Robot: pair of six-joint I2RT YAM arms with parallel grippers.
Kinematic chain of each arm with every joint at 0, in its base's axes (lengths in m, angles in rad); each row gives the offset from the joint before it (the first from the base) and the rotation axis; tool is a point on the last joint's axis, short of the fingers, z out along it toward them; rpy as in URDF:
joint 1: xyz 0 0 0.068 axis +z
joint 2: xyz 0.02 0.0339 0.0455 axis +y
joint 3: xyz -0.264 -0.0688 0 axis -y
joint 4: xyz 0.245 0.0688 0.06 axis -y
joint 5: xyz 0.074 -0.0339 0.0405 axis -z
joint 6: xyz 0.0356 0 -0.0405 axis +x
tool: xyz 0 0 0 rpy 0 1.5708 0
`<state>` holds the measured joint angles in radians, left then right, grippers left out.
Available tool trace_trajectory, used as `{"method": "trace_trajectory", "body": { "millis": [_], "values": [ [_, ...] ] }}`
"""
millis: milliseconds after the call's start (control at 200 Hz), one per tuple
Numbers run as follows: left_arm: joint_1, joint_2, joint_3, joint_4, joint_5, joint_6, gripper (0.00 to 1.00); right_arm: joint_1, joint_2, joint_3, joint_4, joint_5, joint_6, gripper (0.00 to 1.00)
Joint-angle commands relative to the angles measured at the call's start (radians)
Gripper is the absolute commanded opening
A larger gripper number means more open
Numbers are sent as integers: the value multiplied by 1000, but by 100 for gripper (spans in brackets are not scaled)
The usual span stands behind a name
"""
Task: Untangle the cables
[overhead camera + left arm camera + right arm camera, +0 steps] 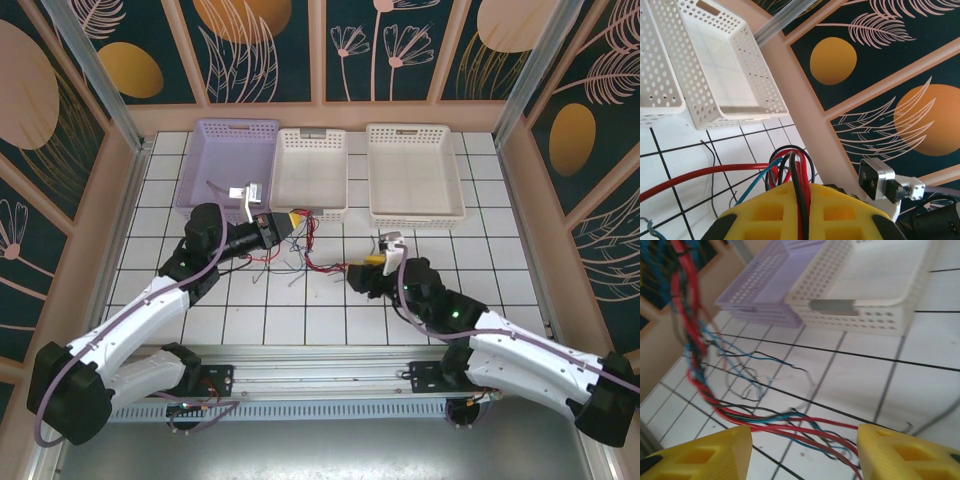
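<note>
- The left tool (296, 219) is pressed together on the cables (792, 165). In its wrist view, red, black and teal strands run up between its yellow fingers (765, 215) and loop just past the tips.
- This tool hangs over the white tiled counter (330, 320), just in front of the near rim of the middle white basket (312, 170), and points to the right.
- The right tool (802, 452) is spread wide, with its two yellow pads (900, 455) well apart. A bundle of red, black and teal strands crosses the gap between them, and neither pad pinches it.
- In the top view the right tool sits right of centre and points left towards the other tool. It is near the near-left corner of the right white basket (415, 175).
- Between the two tools the cables form a loose tangle over the tiles, with thin stray ends spreading out on the counter. In the right wrist view the bundle rises towards the upper left.
- A lilac basket (235, 160) stands at the far left, just beside the middle white basket. All three baskets line the far side of the counter.
</note>
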<state>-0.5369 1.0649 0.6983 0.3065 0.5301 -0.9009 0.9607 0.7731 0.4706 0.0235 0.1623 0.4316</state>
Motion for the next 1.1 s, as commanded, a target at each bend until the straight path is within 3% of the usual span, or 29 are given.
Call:
{"method": "trace_trajectory", "body": {
  "millis": [0, 270, 410, 586, 741, 821, 976, 1096],
  "values": [
    [-5, 10, 28, 67, 24, -41, 0, 33, 74, 65, 124, -34, -112, 62],
    [-5, 29, 38, 57, 14, -58, 0, 205, 296, 185, 183, 128, -247, 68],
    [-8, 33, 37, 73, 16, -71, 0, 213, 383, 217, 212, 143, -242, 69],
    [-9, 29, 34, 100, 23, -93, 0, 200, 486, 264, 180, 255, -231, 69],
    [-15, 22, 25, 118, 27, -102, 0, 168, 497, 270, 201, 234, -215, 67],
    [-20, 17, 16, 135, 32, -108, 0, 147, 484, 263, 212, 226, -202, 59],
    [-21, 4, 3, 167, 47, -119, 0, 91, 451, 248, 207, 137, -171, 20],
    [-21, -7, 0, 169, 54, -118, 0, 46, 391, 199, 239, 32, -144, 2]
  ]
}}
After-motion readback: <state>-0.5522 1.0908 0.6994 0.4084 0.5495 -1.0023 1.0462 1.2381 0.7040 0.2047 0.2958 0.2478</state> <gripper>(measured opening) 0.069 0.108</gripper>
